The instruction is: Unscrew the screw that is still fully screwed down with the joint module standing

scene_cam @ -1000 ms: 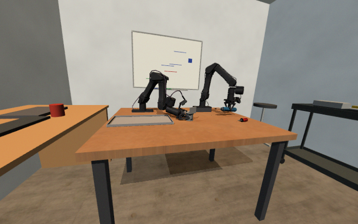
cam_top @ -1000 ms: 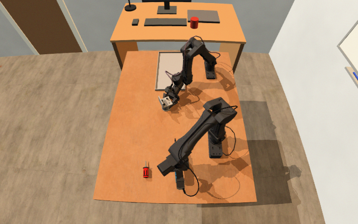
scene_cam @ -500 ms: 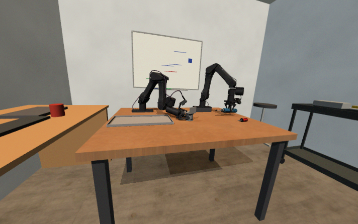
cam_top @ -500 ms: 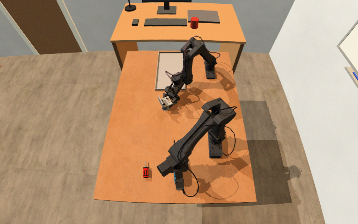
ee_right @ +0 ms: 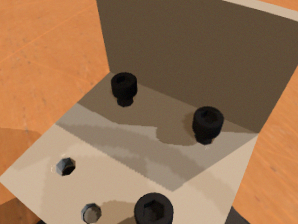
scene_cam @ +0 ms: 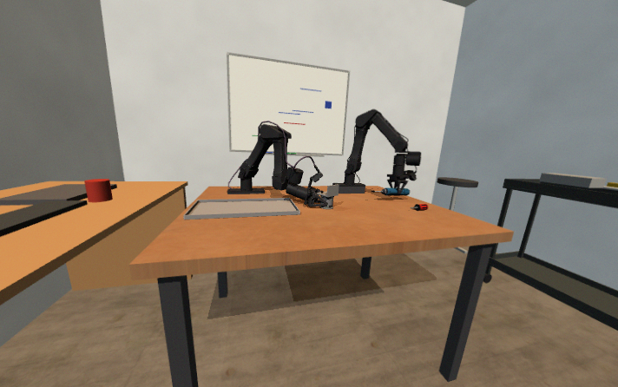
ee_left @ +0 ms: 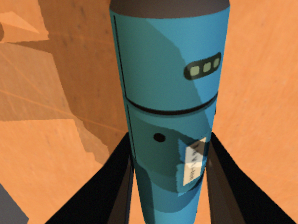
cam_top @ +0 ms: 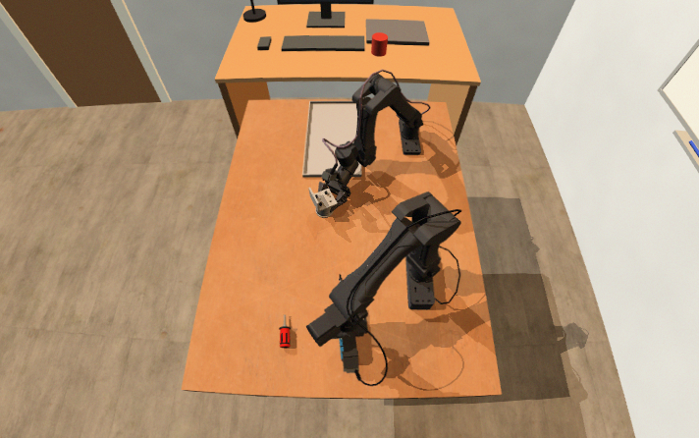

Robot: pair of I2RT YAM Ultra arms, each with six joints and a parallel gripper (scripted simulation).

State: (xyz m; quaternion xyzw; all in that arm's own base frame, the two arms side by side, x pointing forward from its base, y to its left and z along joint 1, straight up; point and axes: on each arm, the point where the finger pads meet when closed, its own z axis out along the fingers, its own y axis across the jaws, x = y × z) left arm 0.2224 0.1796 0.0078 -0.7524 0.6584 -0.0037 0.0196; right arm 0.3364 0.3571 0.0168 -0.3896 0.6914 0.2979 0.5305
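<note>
Between the left tool's (cam_top: 342,349) (scene_cam: 396,190) (ee_left: 171,155) partly closed fingers lay the gripped electric screwdriver (cam_top: 341,351) (scene_cam: 403,192) (ee_left: 170,65); level lowering before release suited the bench (cam_top: 257,232) (scene_cam: 318,232) (ee_left: 260,100) (ee_right: 30,30). Beside the right tool (cam_top: 334,194) (scene_cam: 320,200), part-open, grip unclear, stood the joint module (cam_top: 323,212) (scene_cam: 327,206).
</note>
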